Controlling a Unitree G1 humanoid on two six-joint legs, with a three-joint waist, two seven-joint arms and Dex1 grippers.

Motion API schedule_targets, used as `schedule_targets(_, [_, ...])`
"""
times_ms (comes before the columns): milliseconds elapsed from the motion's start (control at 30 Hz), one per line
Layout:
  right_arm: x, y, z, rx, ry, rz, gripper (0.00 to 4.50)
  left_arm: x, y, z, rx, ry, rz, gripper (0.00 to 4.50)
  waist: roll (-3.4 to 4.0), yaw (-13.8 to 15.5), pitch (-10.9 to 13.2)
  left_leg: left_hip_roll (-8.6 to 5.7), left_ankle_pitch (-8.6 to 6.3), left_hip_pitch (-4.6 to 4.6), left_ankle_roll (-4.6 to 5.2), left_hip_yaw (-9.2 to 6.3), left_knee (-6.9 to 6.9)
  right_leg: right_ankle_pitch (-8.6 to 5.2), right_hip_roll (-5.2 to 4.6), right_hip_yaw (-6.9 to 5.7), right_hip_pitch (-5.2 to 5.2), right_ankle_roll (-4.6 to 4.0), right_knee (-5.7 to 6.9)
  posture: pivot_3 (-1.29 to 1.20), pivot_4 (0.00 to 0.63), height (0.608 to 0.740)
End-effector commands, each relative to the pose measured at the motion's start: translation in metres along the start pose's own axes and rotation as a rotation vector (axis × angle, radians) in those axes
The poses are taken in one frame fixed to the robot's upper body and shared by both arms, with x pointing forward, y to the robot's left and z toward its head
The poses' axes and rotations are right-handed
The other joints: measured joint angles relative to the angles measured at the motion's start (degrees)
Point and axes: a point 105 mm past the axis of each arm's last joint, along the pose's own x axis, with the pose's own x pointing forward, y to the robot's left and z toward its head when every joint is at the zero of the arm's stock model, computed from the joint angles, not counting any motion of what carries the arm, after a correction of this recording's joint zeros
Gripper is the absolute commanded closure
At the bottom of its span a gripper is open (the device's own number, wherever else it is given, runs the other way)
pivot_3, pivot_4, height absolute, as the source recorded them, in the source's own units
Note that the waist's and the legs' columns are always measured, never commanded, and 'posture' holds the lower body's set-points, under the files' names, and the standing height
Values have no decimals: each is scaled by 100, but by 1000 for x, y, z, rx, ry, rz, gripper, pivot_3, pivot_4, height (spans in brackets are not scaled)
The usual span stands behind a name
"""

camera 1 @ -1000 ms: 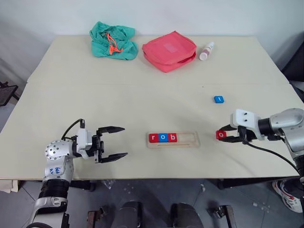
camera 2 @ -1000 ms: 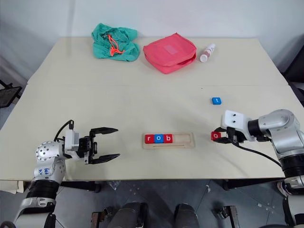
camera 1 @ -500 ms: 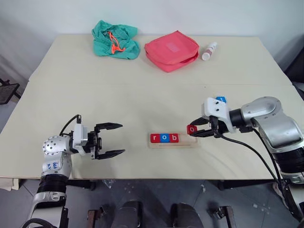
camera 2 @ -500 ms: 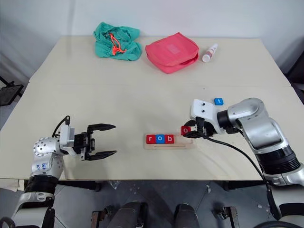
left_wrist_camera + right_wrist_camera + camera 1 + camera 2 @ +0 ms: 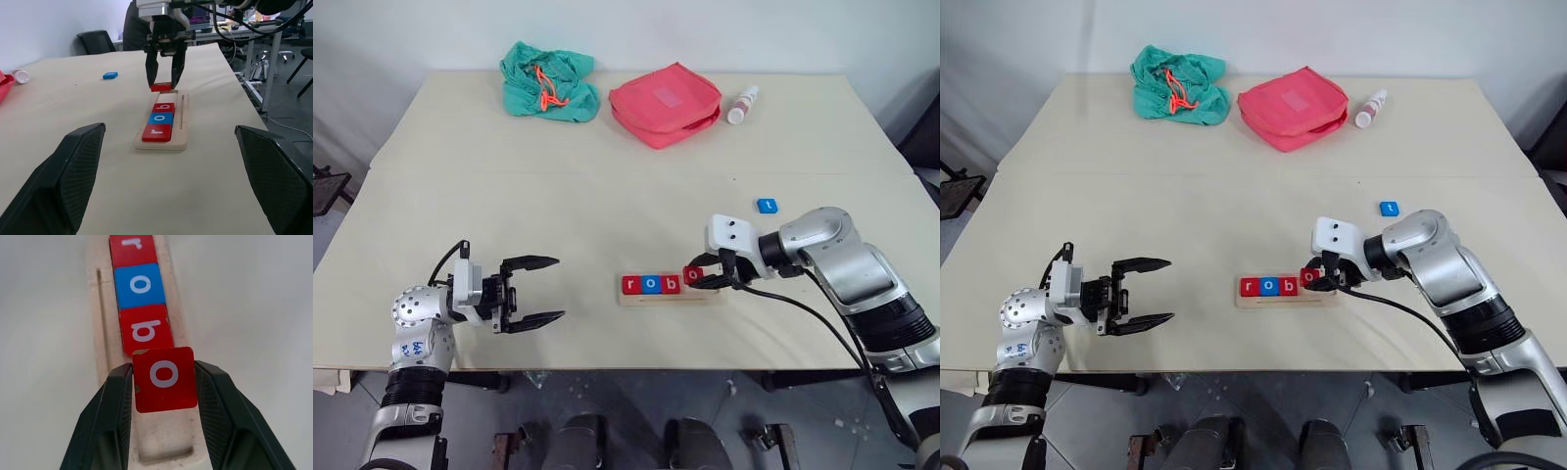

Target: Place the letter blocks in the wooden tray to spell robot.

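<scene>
Tiles r (image 5: 629,285), o (image 5: 651,285) and b (image 5: 672,284) sit side by side in the wooden tray (image 5: 705,296). Just above the tray's free groove, beside the b, the right gripper (image 5: 697,276) pinches a red o tile (image 5: 165,379). The blue t tile (image 5: 766,206) lies apart on the table (image 5: 558,186). The left gripper (image 5: 540,290) hangs spread wide, holding nothing.

Bright even light, soft shadows, no glare; wrist views' near fingers blurred
</scene>
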Motion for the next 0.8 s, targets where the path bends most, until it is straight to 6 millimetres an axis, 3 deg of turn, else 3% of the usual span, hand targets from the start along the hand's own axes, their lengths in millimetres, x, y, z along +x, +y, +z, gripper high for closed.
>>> schedule_targets(33, [-2,-3,8,-35,-10,-7,2296,-1,0,9,53,-13,-10,0,0,3,0,0,0,0,0,0,0,0,0,0,0,0,0,0,150,740])
schedule_targets(267, [0,-1,9,-29,-14,-17,15,2,1,7,55,-17,-5,0,0,-1,0,0,0,0,0,1,-1,0,0,0,-2,0,2,0,150,740])
schedule_targets(600, [-12,2,12,-13,-38,-51,15,9,5,5,55,-22,-14,0,0,7,0,-1,0,0,0,1,0,0,0,1,-3,0,4,0,150,740])
schedule_targets(800, [-47,-9,-5,101,-178,-281,15,13,6,4,54,-31,-23,0,-2,35,0,-4,0,-3,0,-3,-2,0,-2,-1,-3,0,5,0,150,740])
